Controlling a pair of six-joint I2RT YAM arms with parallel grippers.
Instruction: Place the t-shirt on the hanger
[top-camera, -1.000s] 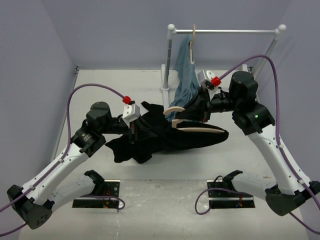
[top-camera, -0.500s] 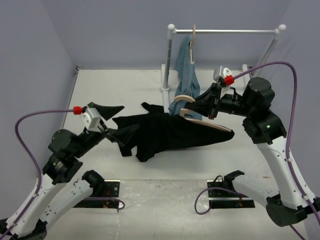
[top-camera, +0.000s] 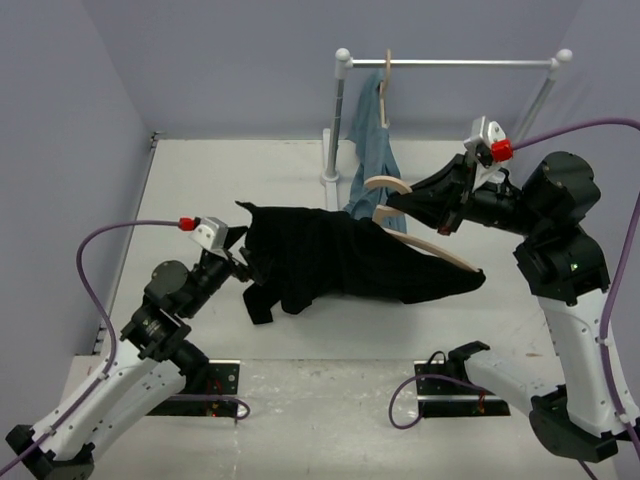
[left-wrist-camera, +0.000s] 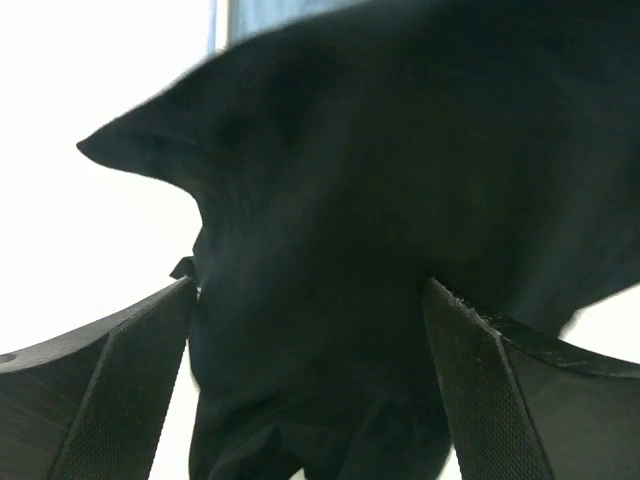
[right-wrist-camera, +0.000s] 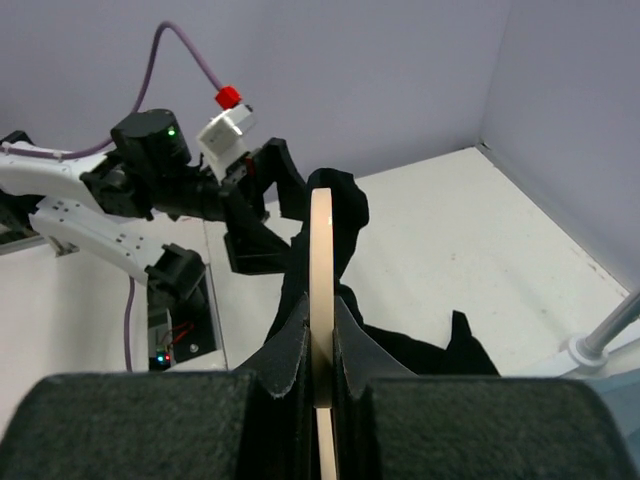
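Since a second ago, my right arm has swung up and out to my right and taken the hanger (top-camera: 440, 250) along. My left arm let go of the cloth, backed off to the left, and has now come back in by the shirt's left edge.

So here's where it's at. My right jaws are clamped tight on the hanger. In the right wrist view the tan wood (right-wrist-camera: 321, 300) runs straight up between the two pads, edge-on. The hanger sits tilted, low end toward my right, with its curved top end poking out above the cloth.

The black t-shirt (top-camera: 340, 265) is strung along the hanger's lower arm and stretches left from there across the middle of the bench (top-camera: 200, 180). One corner sticks up at the far left and a floppy bit dangles at the near left. From the right wrist I can see the cloth (right-wrist-camera: 340, 210) behind the hanger's far tip.

My left jaws are wide apart. In the left wrist view the fingers (left-wrist-camera: 110, 400) sit on either side of a big dark fold of the shirt (left-wrist-camera: 380, 200), but they aren't pinching it.

Behind all this, the blue-grey garment (top-camera: 370, 140) hangs on its own hanger (top-camera: 386, 85) from the rail (top-camera: 450, 63), just behind the shirt.
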